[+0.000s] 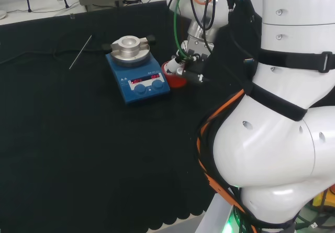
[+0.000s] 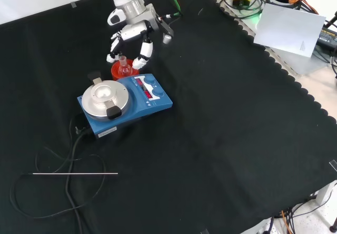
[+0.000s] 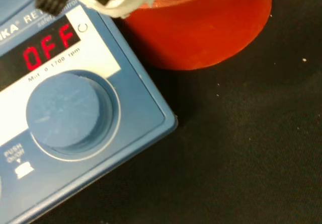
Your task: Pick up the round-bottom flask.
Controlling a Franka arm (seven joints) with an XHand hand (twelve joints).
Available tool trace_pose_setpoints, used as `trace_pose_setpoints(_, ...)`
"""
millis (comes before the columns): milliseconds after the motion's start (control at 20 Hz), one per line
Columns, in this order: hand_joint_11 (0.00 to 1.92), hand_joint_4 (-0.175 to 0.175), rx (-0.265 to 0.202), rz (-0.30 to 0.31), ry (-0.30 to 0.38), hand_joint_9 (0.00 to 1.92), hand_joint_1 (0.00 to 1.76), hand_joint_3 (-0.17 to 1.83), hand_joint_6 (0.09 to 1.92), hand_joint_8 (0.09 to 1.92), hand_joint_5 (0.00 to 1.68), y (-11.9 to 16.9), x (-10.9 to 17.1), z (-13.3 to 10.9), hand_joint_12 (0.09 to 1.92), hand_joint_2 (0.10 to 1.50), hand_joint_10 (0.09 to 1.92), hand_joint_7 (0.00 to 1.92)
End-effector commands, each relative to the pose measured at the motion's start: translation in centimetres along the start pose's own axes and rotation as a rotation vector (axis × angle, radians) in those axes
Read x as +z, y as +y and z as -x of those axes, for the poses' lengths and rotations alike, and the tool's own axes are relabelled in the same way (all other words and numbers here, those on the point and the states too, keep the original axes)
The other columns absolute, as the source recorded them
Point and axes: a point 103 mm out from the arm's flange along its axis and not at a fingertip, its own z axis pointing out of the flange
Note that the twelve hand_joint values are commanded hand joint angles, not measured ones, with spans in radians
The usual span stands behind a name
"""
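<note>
1. Nearest your front camera: thin metal rod [image 2: 75,174], well apart from the blue hotplate stirrer [image 2: 126,104].
2. Round-bottom flask [image 2: 124,68]: upright on its red stand [image 2: 118,72], just behind the stirrer.
3. Your hand [image 2: 131,34]: above the flask, fingers [image 2: 143,53] spread either side, not closed on it.

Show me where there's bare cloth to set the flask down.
Bare cloth spreads right of the blue stirrer in the front view. Crowded: the flask on its red stand under the hand; rod and cable lower left.
</note>
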Motion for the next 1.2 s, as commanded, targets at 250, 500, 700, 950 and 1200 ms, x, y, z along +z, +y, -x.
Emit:
trace_pose_setpoints(250, 0.13, -0.041, 0.002, 0.006, 0.025, 0.61, 0.97, 0.7, 0.6, 0.61, 0.61, 1.1, -1.1, -0.3, 1.35, 0.66, 0.59, 0.43)
trace_pose_setpoints(500, 0.13, -0.039, 0.017, 0.017, 0.036, 0.61, 0.97, 0.7, 0.63, 0.61, 0.61, 1.5, -1.7, -0.6, 1.35, 0.66, 0.59, 0.43)
trace_pose_setpoints(700, 0.15, -0.034, 0.021, 0.025, 0.039, 0.62, 0.98, 0.71, 0.67, 0.62, 0.67, 1.5, -1.7, -0.7, 1.35, 0.67, 0.6, 0.44)
trace_pose_setpoints(950, 0.16, -0.024, 0.024, 0.033, 0.037, 0.63, 1.0, 0.71, 0.72, 0.62, 0.77, 1.5, -1.6, -0.8, 1.35, 0.67, 0.6, 0.45)
trace_pose_setpoints(1200, 0.17, -0.013, 0.028, 0.061, 0.026, 0.64, 1.01, 0.71, 0.77, 0.62, 0.85, 0.2, -0.4, -1.3, 1.34, 0.67, 0.6, 0.46)
